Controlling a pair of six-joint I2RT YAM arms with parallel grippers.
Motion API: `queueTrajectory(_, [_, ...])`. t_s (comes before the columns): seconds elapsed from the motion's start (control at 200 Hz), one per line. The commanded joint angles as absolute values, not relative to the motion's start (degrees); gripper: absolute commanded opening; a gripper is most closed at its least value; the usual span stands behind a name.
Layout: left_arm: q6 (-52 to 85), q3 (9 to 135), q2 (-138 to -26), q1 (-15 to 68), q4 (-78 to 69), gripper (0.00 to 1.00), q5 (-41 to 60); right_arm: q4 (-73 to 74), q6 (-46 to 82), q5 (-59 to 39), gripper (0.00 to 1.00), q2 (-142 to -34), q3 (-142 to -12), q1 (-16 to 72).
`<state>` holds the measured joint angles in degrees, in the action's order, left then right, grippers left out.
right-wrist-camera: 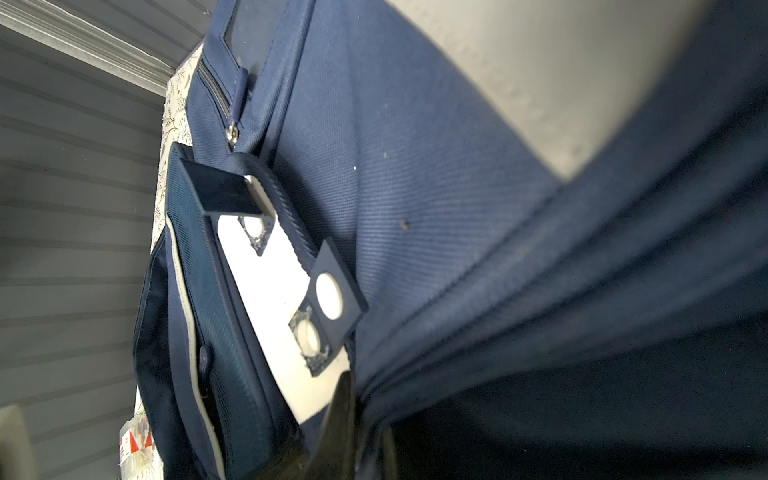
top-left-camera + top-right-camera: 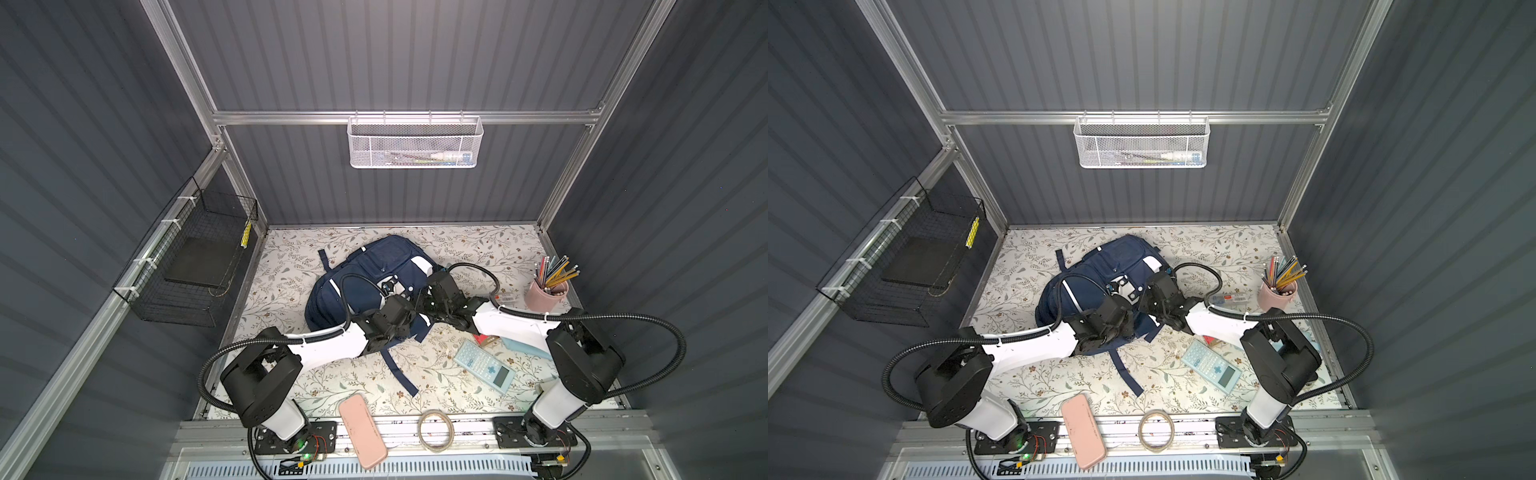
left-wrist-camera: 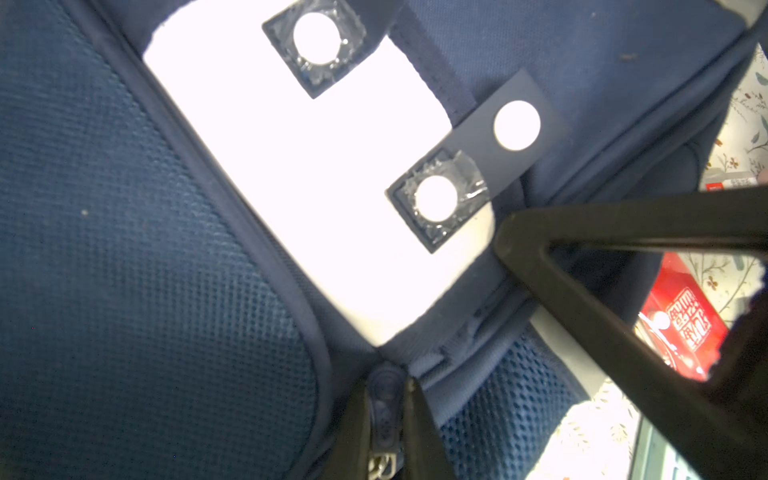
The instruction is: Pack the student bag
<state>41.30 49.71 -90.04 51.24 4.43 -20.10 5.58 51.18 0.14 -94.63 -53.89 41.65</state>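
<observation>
The student bag point(image 2: 365, 266) point(image 2: 1100, 266), navy with white patches, lies in the middle of the floral table in both top views. Both arms meet over its near right side. My left gripper point(image 3: 386, 415) point(image 2: 400, 294) is shut on a navy zipper pull point(image 3: 385, 403) at the seam below the white patch point(image 3: 299, 199). My right gripper point(image 1: 365, 415) point(image 2: 420, 301) is shut on a bunched fold of the bag's navy fabric point(image 1: 478, 291). One of its black fingers point(image 3: 582, 291) crosses the left wrist view. The bag's inside is hidden.
A pale blue calculator point(image 2: 484, 365) and a red box point(image 3: 681, 324) lie right of the bag. A pink cup of pencils point(image 2: 546, 293) stands far right. A pink oblong case point(image 2: 362, 430) and a tape roll point(image 2: 435, 430) rest on the front rail. A black wire basket point(image 2: 191, 257) hangs left.
</observation>
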Motion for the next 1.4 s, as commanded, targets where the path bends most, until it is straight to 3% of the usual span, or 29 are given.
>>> queueTrajectory(0.0, [40.66,50.05,-91.06,50.9,6.93,0.0,-21.0,5.69,51.02,-3.08,0.0,-95.19,-53.4,42.36])
queueTrajectory(0.33, [41.62,46.83,-81.57,50.9,6.11,0.0,-15.94,6.43,52.17,-3.16,0.0,-95.49,-52.78,40.8])
queueTrajectory(0.936, [46.52,32.02,-68.7,50.97,2.46,0.0,-15.64,7.45,54.13,-4.86,0.0,-96.22,-53.97,37.26])
queueTrajectory(0.956, [46.58,32.43,-68.38,51.0,2.34,0.04,-15.13,7.45,54.02,-5.01,0.0,-96.22,-53.94,37.27])
queueTrajectory(1.036, [45.82,37.13,-68.84,50.92,4.75,0.38,-13.2,7.46,53.67,-5.45,0.0,-96.07,-53.66,37.52])
queueTrajectory(1.136, [44.01,43.57,-73.52,51.04,5.87,0.46,-8.66,7.56,53.44,-5.45,0.0,-95.75,-53.31,37.71])
queueTrajectory(1.241, [48.32,45.33,-78.98,51.0,3.62,0.48,-7.12,7.56,53.38,-5.62,0.0,-95.67,-53.39,37.84])
queueTrajectory(1.286, [50.85,46.85,-81.07,50.96,5.0,0.58,-6.99,7.32,53.2,-5.63,0.0,-95.58,-53.35,37.89])
queueTrajectory(1.396, [56.52,48.59,-84.11,51.06,7.01,0.6,-5.01,6.69,52.82,-5.36,0.0,-95.14,-53.27,38.06])
